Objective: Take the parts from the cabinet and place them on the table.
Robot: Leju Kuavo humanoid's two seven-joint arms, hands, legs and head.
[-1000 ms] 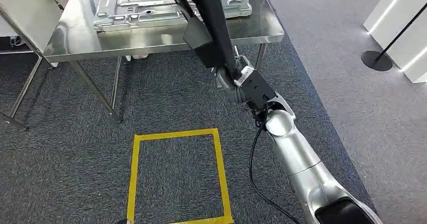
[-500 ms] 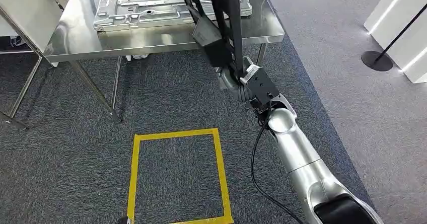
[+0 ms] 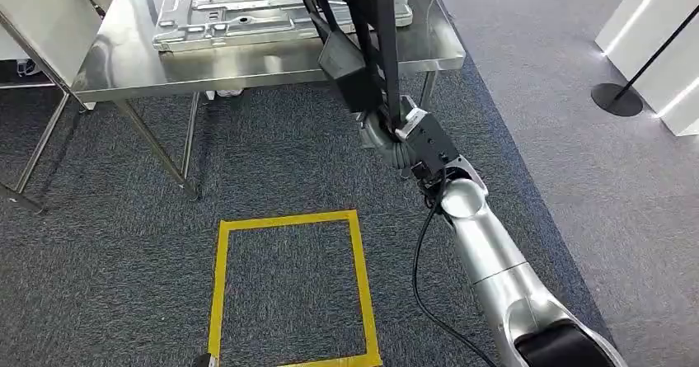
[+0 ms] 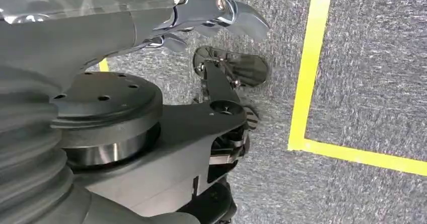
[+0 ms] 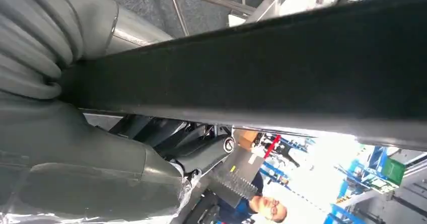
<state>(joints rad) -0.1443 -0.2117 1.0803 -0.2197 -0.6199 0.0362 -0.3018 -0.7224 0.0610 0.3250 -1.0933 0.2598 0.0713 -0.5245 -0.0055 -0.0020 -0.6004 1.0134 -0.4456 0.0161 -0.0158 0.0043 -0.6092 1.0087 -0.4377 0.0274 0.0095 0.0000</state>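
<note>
My right hand [image 3: 391,125] grips the lower end of a long black part [image 3: 363,44], just in front of the steel table [image 3: 247,63]. The part rises steeply from the hand and leans over the table's right half. In the right wrist view the black part [image 5: 282,68] crosses as a broad dark bar beside my right hand [image 5: 75,148]. A flat grey metal part [image 3: 231,16] lies on the tabletop. In the left wrist view my left hand [image 4: 211,17] hangs over the carpet with its fingers apart and nothing in it.
A yellow tape square [image 3: 288,289] marks the carpet before me. Slanted table legs [image 3: 157,148] stand to the left. A stanchion base [image 3: 616,99] and white panels [image 3: 655,45] are at the right. A person [image 5: 262,209] shows beyond the table.
My right hand has shifted slightly right. The grey part on the table has not moved.
</note>
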